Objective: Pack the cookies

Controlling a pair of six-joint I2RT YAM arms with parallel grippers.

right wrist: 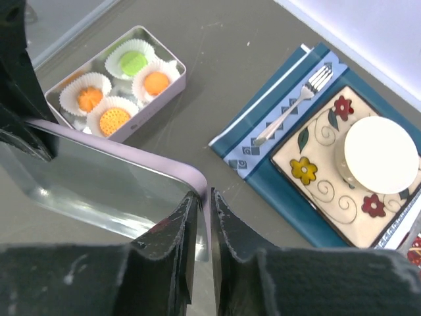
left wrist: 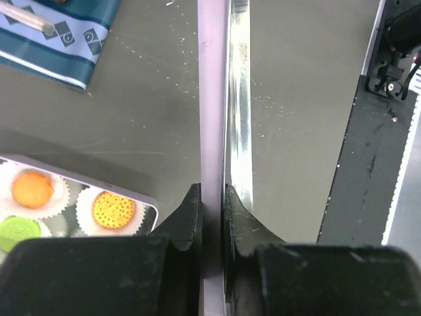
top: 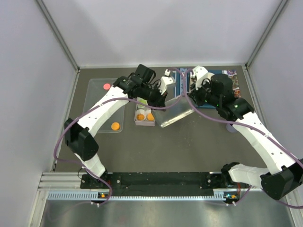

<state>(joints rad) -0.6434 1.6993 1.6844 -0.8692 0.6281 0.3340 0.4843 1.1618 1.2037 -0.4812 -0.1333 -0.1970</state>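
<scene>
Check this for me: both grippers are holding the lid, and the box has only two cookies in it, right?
Not quite. The left gripper and right gripper do both hold the lid, but the box has four cookies in it, three orange and one green. The right wrist view shows this.

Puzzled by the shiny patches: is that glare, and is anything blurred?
Left wrist view: glare streaks along the lid, and the near fingers look dark and soft. Right wrist view: the lid's inside mirrors light; the cookies are sharp. Top view: even light, only faint shadows.
</scene>
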